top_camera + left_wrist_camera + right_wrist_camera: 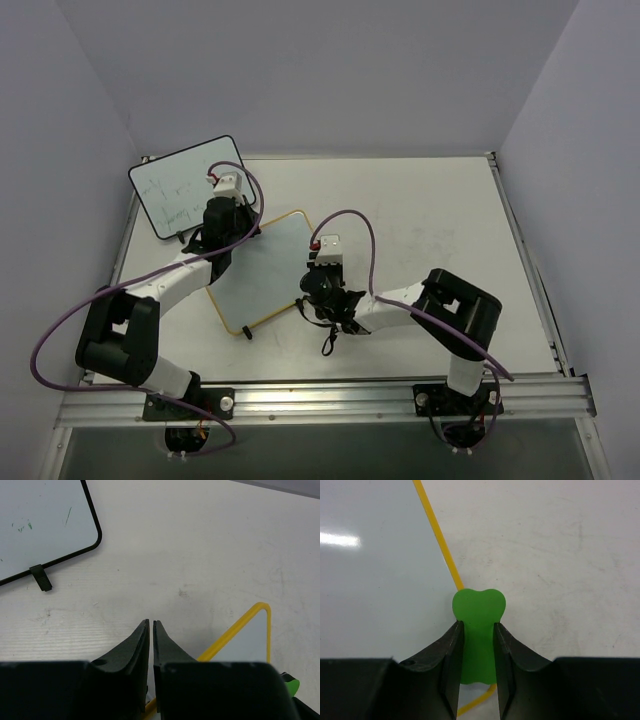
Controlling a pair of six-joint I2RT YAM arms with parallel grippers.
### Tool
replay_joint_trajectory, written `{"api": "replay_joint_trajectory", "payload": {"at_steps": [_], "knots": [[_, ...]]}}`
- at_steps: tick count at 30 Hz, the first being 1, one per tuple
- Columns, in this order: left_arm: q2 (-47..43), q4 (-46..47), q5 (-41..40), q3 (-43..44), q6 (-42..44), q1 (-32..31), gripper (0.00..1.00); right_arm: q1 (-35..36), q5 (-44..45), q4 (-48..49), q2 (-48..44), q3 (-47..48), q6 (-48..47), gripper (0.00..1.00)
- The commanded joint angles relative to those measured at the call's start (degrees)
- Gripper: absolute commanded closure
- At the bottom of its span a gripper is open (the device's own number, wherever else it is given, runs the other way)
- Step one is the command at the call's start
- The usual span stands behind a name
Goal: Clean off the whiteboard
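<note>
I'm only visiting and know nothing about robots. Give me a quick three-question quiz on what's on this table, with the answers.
1. Multiple choice: what colour is the piece held between the right jaws? A red, B green, C blue.
2. True or false: the black-framed board bears no marks.
3. Fill in: the right jaws sit at the edge of the ____-framed whiteboard.
Key: 1 B. 2 false, faint marks show on it. 3 yellow.

Two whiteboards [265, 275] [185, 195], one green piece [478, 615]
</note>
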Motion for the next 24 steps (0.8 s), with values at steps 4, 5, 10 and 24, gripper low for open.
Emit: {"api": "replay_joint_trajectory", "payload": {"at_steps": [4,5,10,24], "knots": [[-0.08,-2.91,1.98,-1.82,-0.44,-0.10,0.85,1.95,2.08,-1.85,-2.25,-2.06,3.12,1.00],[-0.17,-2.91,1.89,-1.82,-0.36,-0.10,0.85,1.96,2.08,-1.85,-2.17,-1.88,3.12,1.00],[-0.26,-3.00,1.89,-1.91,-0.27,-0.01,0.85,2.92,1.56,-1.85,-0.76,-0.22,2.85,1.00],[-0.08,-2.91,2.16,-1.91,-0.27,0.08,0.85,10.03,-1.61,-0.09,7.76,9.71,-1.72,1.00]]}}
